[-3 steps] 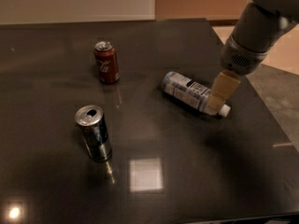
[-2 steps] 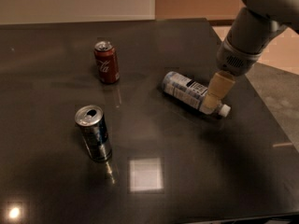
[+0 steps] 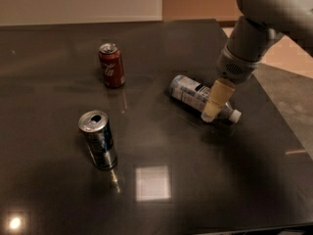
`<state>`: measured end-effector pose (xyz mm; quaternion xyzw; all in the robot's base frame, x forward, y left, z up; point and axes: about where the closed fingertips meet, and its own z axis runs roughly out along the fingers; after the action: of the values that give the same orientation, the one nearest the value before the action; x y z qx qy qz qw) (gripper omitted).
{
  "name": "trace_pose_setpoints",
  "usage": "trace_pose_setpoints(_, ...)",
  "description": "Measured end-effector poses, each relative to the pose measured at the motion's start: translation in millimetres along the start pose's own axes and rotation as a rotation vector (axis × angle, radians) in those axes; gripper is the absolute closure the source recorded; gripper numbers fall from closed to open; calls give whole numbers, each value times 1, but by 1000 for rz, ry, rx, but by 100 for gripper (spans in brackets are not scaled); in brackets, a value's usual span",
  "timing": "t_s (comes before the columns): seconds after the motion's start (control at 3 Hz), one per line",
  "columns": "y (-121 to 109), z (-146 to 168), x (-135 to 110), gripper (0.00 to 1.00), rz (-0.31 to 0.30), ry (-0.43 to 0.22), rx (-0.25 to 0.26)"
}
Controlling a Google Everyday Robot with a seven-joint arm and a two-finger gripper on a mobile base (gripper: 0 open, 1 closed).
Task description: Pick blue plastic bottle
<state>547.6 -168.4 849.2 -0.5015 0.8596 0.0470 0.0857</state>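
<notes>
The blue plastic bottle (image 3: 191, 92) lies on its side on the dark table (image 3: 58, 190), right of centre. Its white cap (image 3: 235, 115) points to the front right. It is clear, with a pale blue-white label and a black patch. My gripper (image 3: 213, 106) hangs from the grey arm (image 3: 254, 28) at the upper right. It reaches down onto the bottle's neck end, just left of the cap, and hides part of the bottle there.
A red cola can (image 3: 111, 65) stands upright at the back left of the bottle. A blue-silver can (image 3: 99, 140) stands upright at the front left. The table's right edge (image 3: 288, 131) runs close past the bottle's cap.
My gripper has moved a little to the left and lower, from beside the cap end onto the bottle's neck. The bottle and both cans have not moved.
</notes>
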Motion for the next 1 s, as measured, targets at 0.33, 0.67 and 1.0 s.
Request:
trace_pose_setpoints(0.33,6,7,-4,17,1,4,-22)
trace_pose_setpoints(0.67,15,4,-8,40,-9,6,-28)
trace_pose_setpoints(1.0,23,-7,-13,64,-19,-1,-20)
